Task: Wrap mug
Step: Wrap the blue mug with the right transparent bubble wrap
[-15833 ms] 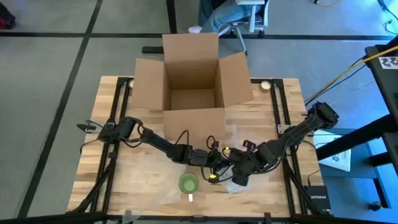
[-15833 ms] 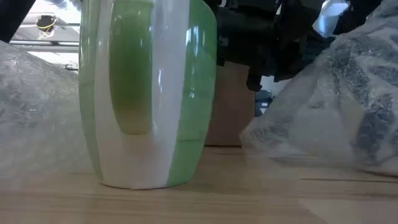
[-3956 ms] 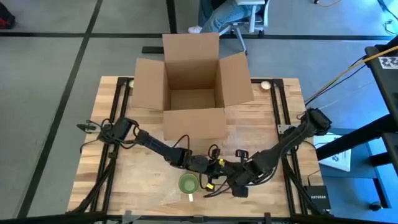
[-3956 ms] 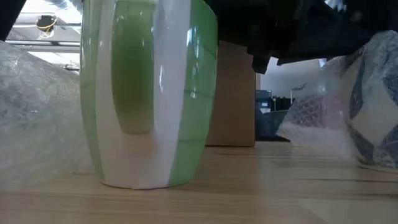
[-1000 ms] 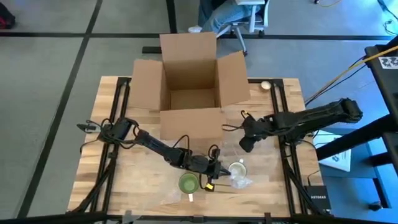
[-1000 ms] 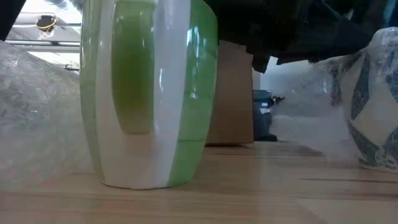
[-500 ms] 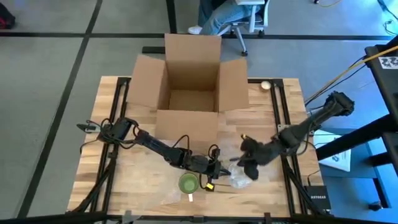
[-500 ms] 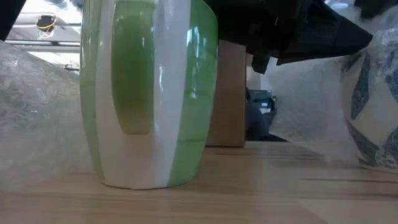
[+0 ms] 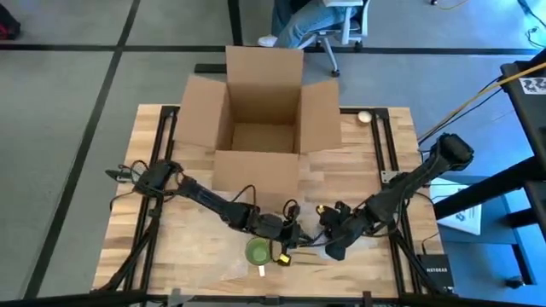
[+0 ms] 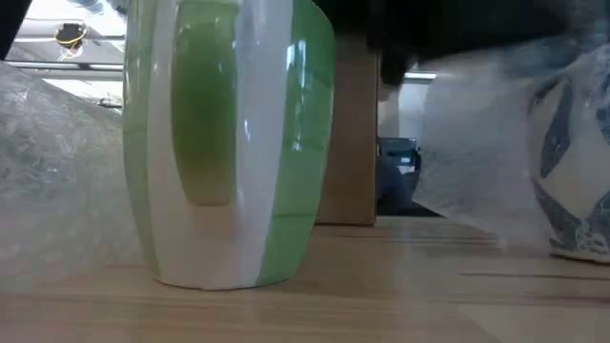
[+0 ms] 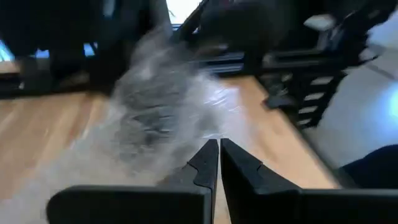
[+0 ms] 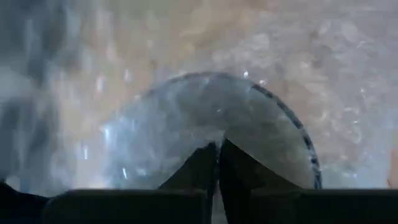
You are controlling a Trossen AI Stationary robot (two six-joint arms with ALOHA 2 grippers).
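The green mug [image 9: 258,251] is standing upright near the table's [image 9: 153,247] front edge. Just beside it, both grippers, left [image 11: 218,147] and right [image 12: 218,148], are pinching bubble wrap [image 11: 163,102] with fingers closed.

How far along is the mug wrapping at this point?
The green mug stands bare and upright on the table, so its wrapping has not started. In hand: both grippers work beside it at a bubble-wrap sheet around a second, blue-patterned mug; the left gripper and right gripper both look pinched shut on the sheet. Left: wrapping the green mug; the cardboard box stands open.
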